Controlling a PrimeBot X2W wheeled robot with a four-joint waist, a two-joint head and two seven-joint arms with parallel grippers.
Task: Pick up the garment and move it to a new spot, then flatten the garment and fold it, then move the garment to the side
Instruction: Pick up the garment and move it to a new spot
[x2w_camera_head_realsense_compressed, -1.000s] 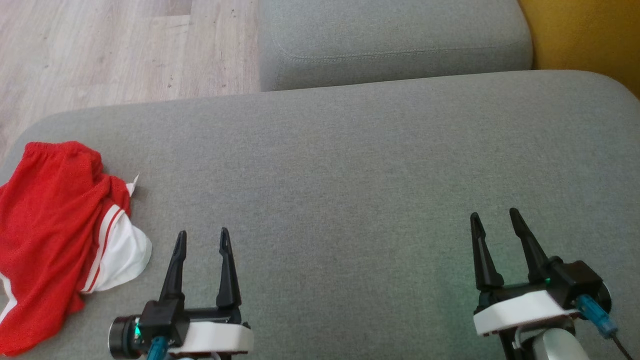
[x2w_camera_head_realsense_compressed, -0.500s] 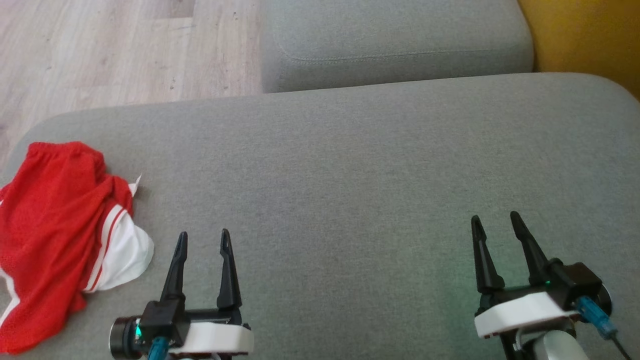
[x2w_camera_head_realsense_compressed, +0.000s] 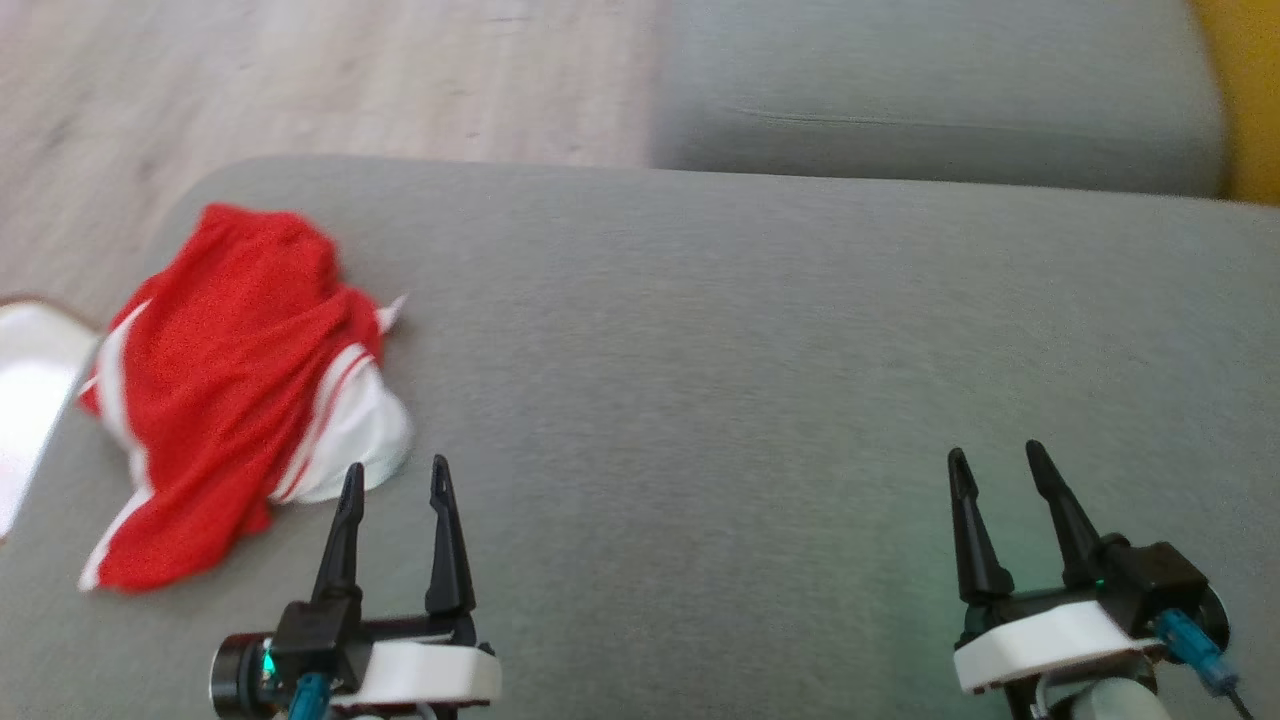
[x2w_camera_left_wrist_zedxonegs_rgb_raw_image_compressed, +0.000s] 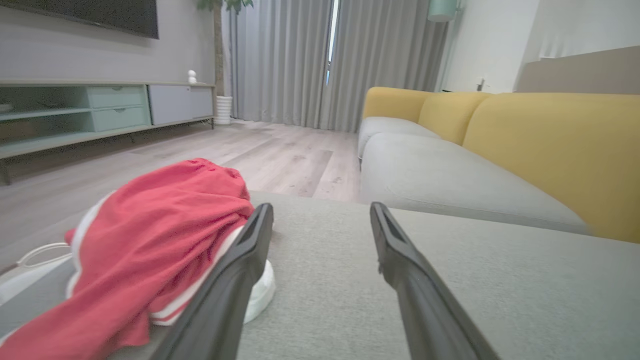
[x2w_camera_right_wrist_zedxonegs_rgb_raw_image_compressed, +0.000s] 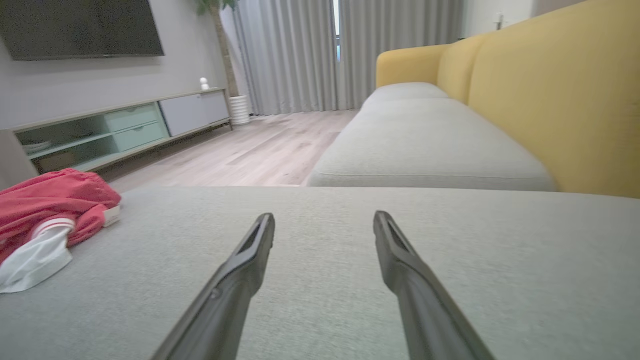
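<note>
1. grey sofa seating spreads before the robot in a living room: a wide cushion (x2w_camera_head_realsense_compressed: 760, 330) under both arms, wood floor (x2w_camera_head_realsense_compressed: 300, 80) at eleven o'clock and a second seat cushion (x2w_camera_head_realsense_compressed: 930, 90) at one o'clock in the head view.
2. the garment (x2w_camera_head_realsense_compressed: 230, 380), red mesh with white trim, lies crumpled in a heap at nine o'clock on the wide cushion, near its rounded corner, with a white panel turned out toward the robot.
3. the left gripper (x2w_camera_head_realsense_compressed: 395, 465) hovers at seven o'clock, its two dark fingers spread apart and holding nothing. its outer fingertip sits just beside the white hem; whether it touches the cloth cannot be told. in the left wrist view the heap bulks at nine o'clock against that finger.
4. the right gripper (x2w_camera_head_realsense_compressed: 997, 450) hangs at five o'clock, fingers likewise apart and empty, well apart from the garment, over bare cushion.
5. by the look of it, no part of the job is done: the cloth is neither lifted, flattened, folded nor set aside.
6. the whole sequence is left, beginning with a grasp most likely by the left arm. the bare stretch of cushion from twelve to three o'clock looks a fair new spot for spreading the cloth.
</note>
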